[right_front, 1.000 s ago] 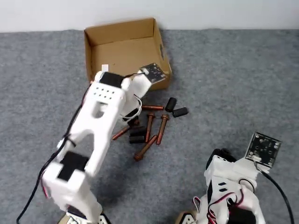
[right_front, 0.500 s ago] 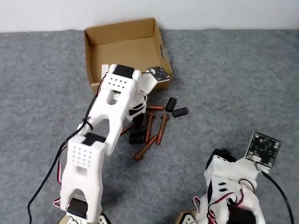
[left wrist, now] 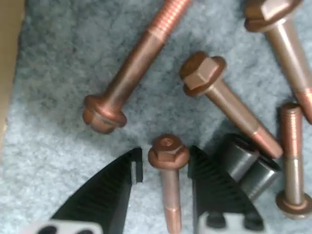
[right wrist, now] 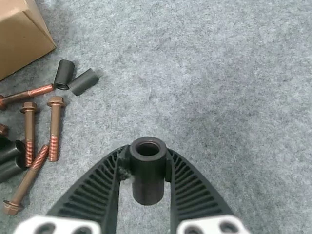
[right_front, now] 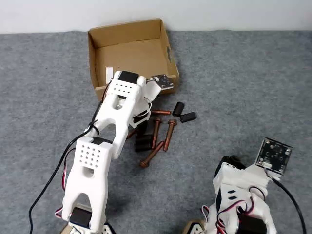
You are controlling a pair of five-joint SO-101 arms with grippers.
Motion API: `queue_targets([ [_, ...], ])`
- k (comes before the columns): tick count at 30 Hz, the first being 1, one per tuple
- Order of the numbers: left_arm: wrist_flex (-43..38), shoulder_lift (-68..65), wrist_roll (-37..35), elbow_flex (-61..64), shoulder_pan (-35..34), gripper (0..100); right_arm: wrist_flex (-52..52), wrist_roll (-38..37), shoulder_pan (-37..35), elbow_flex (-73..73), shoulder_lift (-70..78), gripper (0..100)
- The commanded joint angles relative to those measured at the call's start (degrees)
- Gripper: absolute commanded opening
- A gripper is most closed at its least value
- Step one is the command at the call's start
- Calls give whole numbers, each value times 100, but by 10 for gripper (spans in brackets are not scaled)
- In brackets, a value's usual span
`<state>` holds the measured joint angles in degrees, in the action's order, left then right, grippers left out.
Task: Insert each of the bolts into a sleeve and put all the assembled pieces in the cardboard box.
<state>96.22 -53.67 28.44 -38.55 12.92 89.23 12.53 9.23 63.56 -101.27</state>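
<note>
Left claw (left wrist: 165, 163) stood spread astride one bolt (left wrist: 169, 195) on the table (right_front: 243, 73) near the cardboard box (right_front: 127, 28), likely to lift it, while right claw (right wrist: 146, 156) pinched a sleeve (right wrist: 147, 180) bore-up, apparently to receive it.

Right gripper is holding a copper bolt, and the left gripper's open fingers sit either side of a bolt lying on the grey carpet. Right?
Not quite: the right gripper is shut on a black sleeve, not a bolt, as the right wrist view shows. The left gripper is indeed open around a bolt on the carpet.
</note>
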Motion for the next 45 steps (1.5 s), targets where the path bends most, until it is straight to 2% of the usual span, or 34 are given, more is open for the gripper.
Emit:
queue_targets([
  [1, 9, -35, 44, -66, -141, 136, -136, 9, 66, -44, -13, 8],
  [6, 62, -35, -123, -66, -114, 45, -145, 9, 66, -44, -13, 8],
  [11, 440, 44, -220, -321, 18, 5, -145, 9, 66, -35, -13, 8],
  [15, 431, 853, -747, -321, 97, 5, -145, 9, 66, -35, -13, 8],
  [19, 431, 2066, -967, 119, 158, 5, -136, 9, 66, -35, -13, 8],
  [23, 422, 3402, -1037, 927, 167, 6, -119, 9, 66, -62, -145, 8],
  [28, 422, 5073, -2233, 2281, 114, 6, -57, 9, 40, -132, -277, 8],
  [31, 369, 6101, -2391, 3266, 176, 6, 22, 9, 4, -176, -268, 8],
  [34, -53, 7244, -2426, 4163, 255, 5, 92, 18, -418, -176, -268, 9],
  [38, -1064, 8870, -2936, 5534, 273, 5, 101, 35, -1191, -149, -268, 9],
  [41, -1767, 9960, -3226, 6580, 273, 5, 101, 44, -1314, -149, -268, 9],
  [45, -2268, 11191, -3877, 7600, 273, 5, 92, 35, -1464, -149, -268, 9],
])
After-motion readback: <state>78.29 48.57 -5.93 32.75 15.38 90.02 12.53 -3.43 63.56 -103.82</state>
